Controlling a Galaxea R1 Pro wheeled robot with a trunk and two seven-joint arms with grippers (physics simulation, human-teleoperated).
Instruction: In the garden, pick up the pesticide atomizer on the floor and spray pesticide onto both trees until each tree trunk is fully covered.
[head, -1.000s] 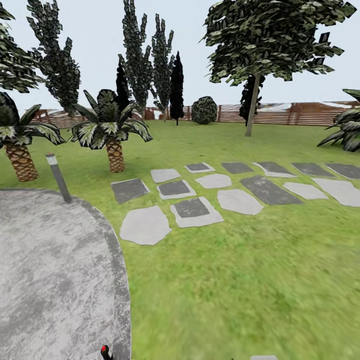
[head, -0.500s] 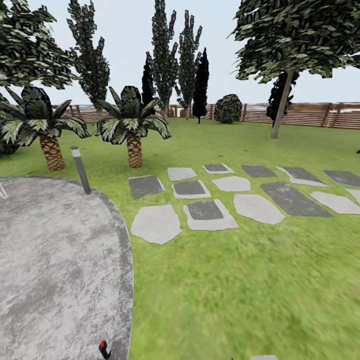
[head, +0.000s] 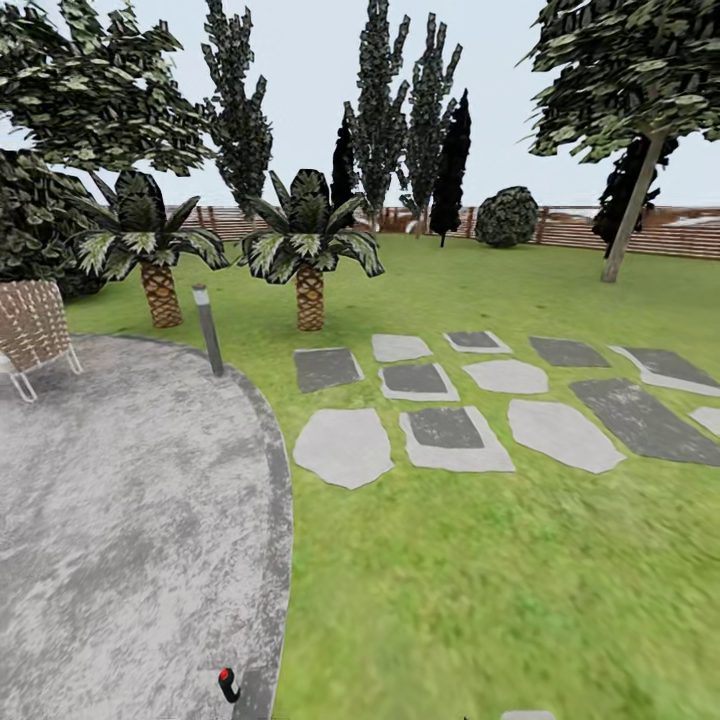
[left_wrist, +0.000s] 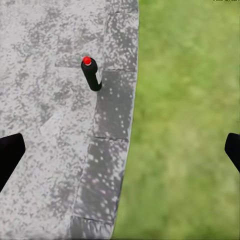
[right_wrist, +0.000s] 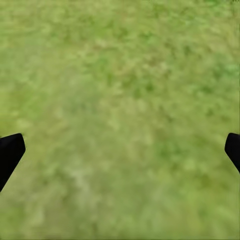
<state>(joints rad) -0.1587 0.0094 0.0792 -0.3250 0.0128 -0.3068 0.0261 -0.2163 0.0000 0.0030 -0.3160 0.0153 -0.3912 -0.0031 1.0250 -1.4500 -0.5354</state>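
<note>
Ahead of me on the head view, the grass lawn (head: 480, 580) runs out to a brown slatted fence (head: 580, 228), with grey stepping stones (head: 450, 435) scattered across the middle ground. On my left lies a rounded grey paved patch (head: 120, 520), and a short post lamp (head: 208, 328) stands at its far edge. A wicker chair (head: 32, 325) sits at the left border of that paving. Two small palms with scaly trunks (head: 308, 290) (head: 158, 290) grow just beyond the paving, and tall narrow conifers (head: 385, 110) rise behind them. One tree (head: 640, 70) with a straight, slightly leaning trunk (head: 630, 205) stands far off at the right, near the fence. A small black bottle-shaped object with a red top (head: 228, 684) rests upright on the dark border of the paving near the bottom of the head view; the left wrist view shows it too (left_wrist: 90, 74), standing close to the grass edge. I take it for the pesticide atomizer, though it is too small to be sure. My left gripper (left_wrist: 120, 152) hangs over the seam of paving and grass, its fingers (left_wrist: 10, 155) spread wide and empty. My right gripper (right_wrist: 120, 152) hangs over plain grass, fingers (right_wrist: 10, 152) likewise wide apart and holding nothing.
</note>
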